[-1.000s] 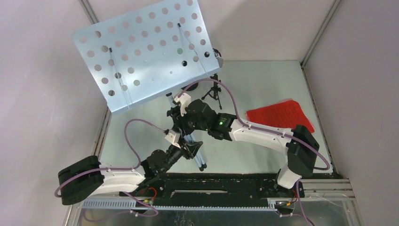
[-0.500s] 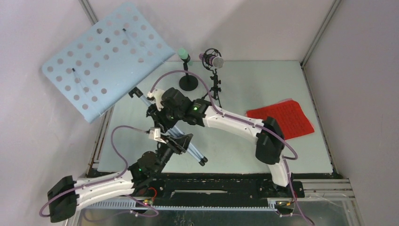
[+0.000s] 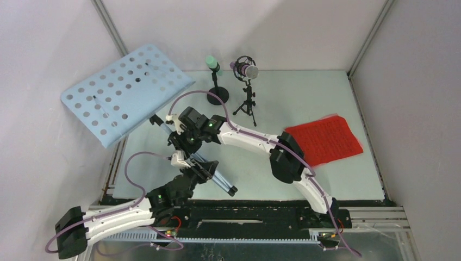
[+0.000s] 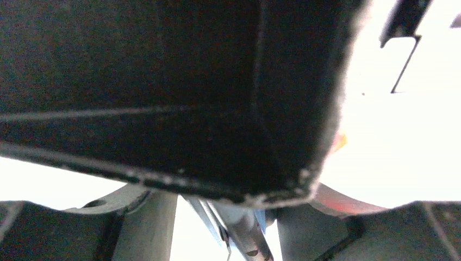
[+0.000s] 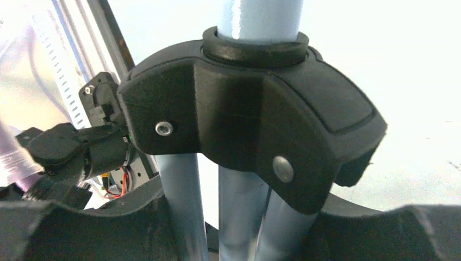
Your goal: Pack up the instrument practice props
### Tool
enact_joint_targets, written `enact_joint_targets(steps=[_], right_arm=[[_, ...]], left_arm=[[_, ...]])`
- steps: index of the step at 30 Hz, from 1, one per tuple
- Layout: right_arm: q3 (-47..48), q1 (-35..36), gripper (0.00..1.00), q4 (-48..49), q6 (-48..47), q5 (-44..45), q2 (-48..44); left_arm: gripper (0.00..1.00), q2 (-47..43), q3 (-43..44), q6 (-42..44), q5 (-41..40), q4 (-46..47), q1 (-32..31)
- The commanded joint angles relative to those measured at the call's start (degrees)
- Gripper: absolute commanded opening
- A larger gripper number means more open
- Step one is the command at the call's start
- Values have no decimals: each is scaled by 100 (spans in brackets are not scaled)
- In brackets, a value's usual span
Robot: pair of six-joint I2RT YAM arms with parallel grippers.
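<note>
Gripping check | right tool (image 3: 184, 140) clamps tilted blue-grey tripod (image 3: 223, 182) legs; left tool (image 3: 204, 167) grip I cannot tell | perforated music desk (image 3: 125, 92) overhangs left of tripod | risk, I reckon: top-heavy desk twists legs loose.

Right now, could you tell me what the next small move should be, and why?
Probably lower the pale blue perforated music desk down to the table: left end effector and right end effector grip the tilted blue-grey tripod, its desk apparently off the surface.
</note>
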Motion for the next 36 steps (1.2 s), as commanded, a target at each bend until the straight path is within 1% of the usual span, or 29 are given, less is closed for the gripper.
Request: enact_joint_targets(steps=[1, 6, 8, 14, 17, 21, 24, 25, 26, 27, 30, 32, 36], right_arm=[[217, -252, 0, 715, -241, 444, 34], [219, -364, 0, 595, -223, 492, 284], [215, -425, 0, 537, -228, 504, 391], [204, -550, 0, 439, -242, 548, 697], [233, -590, 0, 515, -147, 526, 848], [379, -640, 0, 531, -21, 509, 1075], [484, -684, 0, 524, 65, 514, 1220], [522, -701, 0, 530, 87, 502, 1255], [566, -718, 0, 524, 126, 483, 1325], [613, -735, 0, 523, 179, 460, 1372], [737, -768, 0, 547, 268, 431, 1459], [825, -779, 0, 581, 346, 430, 1517], [890, -791, 0, 688, 525, 485, 1538]], left_arm=[[0, 449, -579, -67, -88, 528, -54], [0, 502, -615, -348, -177, 459, -59], [0, 408, -619, -516, -251, 231, -57], [2, -23, -560, -560, -296, -374, -59], [4, -150, -496, -627, -434, -723, -56], [10, -206, -408, -840, -568, -1148, -55], [19, -182, -374, -937, -598, -1274, -54], [24, -175, -342, -959, -605, -1311, -52], [32, -172, -312, -973, -607, -1324, -57], [43, -160, -259, -974, -608, -1482, -57], [65, -201, -116, -989, -664, -1924, -52], [74, -330, 272, -1009, -753, -2449, -52], [86, -621, 908, -977, -925, -3571, -52]])
